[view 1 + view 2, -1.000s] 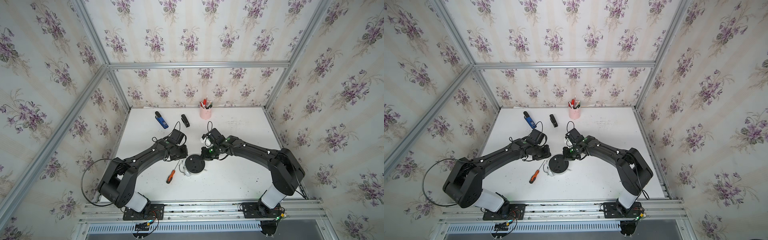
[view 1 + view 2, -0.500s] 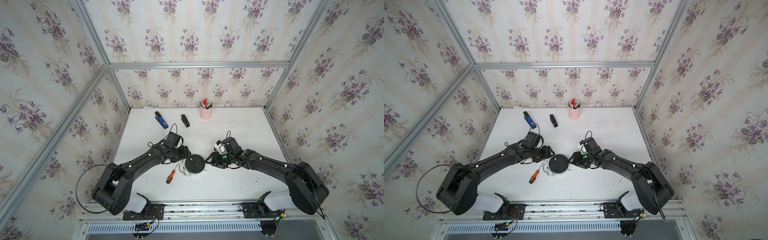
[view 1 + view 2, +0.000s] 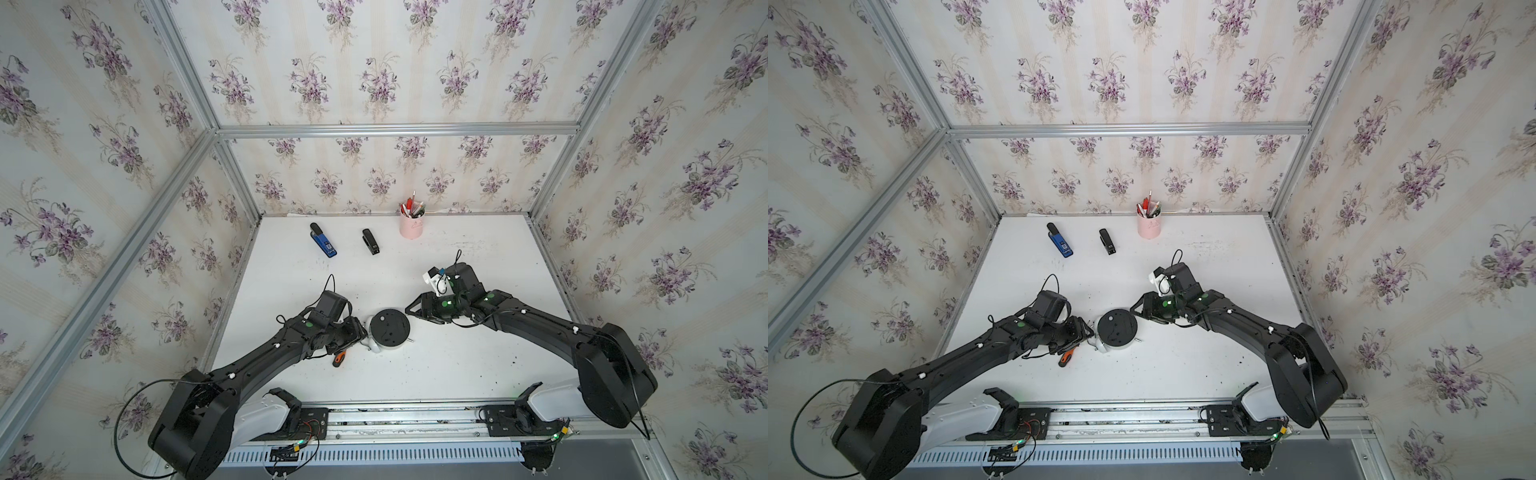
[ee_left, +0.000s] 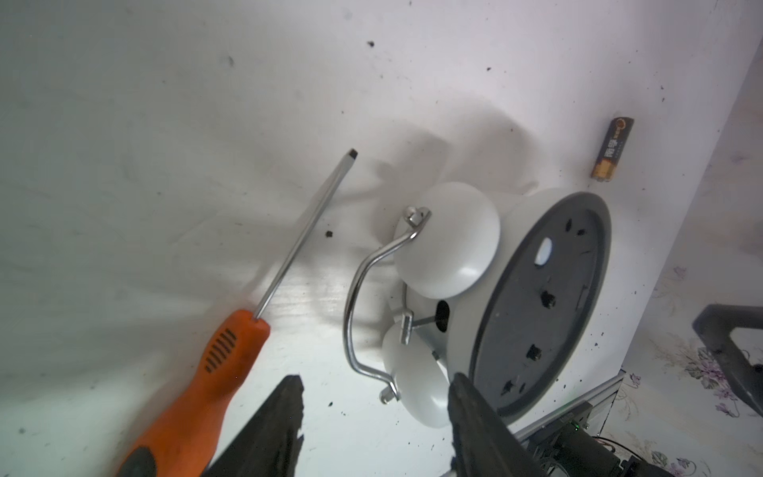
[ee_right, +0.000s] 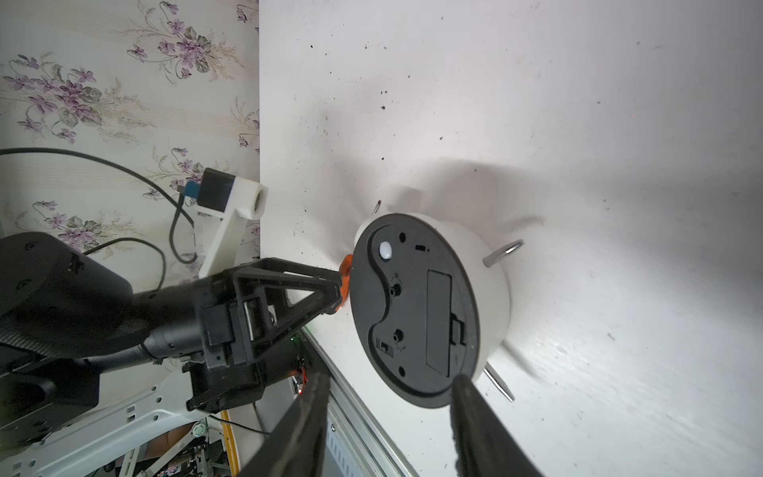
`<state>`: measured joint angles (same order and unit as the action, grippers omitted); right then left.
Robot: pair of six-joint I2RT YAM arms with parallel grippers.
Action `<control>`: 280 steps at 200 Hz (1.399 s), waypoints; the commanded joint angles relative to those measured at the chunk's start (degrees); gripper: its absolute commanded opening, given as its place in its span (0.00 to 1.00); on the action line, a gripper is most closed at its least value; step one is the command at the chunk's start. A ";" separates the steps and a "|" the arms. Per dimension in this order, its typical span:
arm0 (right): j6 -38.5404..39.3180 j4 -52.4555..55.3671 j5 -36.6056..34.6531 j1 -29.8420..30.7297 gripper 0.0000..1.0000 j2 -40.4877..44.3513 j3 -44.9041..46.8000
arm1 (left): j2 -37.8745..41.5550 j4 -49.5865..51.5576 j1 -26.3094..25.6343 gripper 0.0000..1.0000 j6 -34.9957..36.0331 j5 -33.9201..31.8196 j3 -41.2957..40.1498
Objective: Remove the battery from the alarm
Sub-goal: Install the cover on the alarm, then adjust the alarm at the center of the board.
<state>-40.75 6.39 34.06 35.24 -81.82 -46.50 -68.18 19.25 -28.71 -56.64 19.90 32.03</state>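
The alarm (image 3: 390,327) (image 3: 1117,327) lies dial down on the white table, its round black back (image 5: 413,309) up and its twin bells (image 4: 448,239) toward my left gripper (image 3: 360,331) (image 3: 1087,331). That gripper is open, low at the bell side, with nothing held between its fingertips (image 4: 373,384). My right gripper (image 3: 411,309) (image 3: 1136,309) (image 5: 391,380) is open too, close to the alarm's opposite rim and holding nothing. The battery (image 4: 612,148), black with a gold end, lies loose on the table beyond the alarm. It does not show in the top views.
An orange-handled screwdriver (image 3: 340,358) (image 3: 1068,356) (image 4: 206,371) lies beside the alarm under my left gripper. At the back stand a pink pen cup (image 3: 411,226), a black stapler (image 3: 370,242) and a blue device (image 3: 323,241). A metal rail (image 3: 415,409) runs along the front edge.
Both grippers have opened. The left one moved back toward me to the alarm's bell side. The right arm swung its elbow out to the right and now faces the alarm's rim.
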 commanded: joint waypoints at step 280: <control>4.08 5.38 -1.68 -1.60 0.47 3.75 -0.75 | -9.45 15.25 -3.07 0.06 5.77 -7.59 20.31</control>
<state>-37.63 10.79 33.41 34.02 -78.89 -47.11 -80.99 27.27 -31.53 -54.24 14.70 46.81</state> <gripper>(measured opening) 0.477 0.077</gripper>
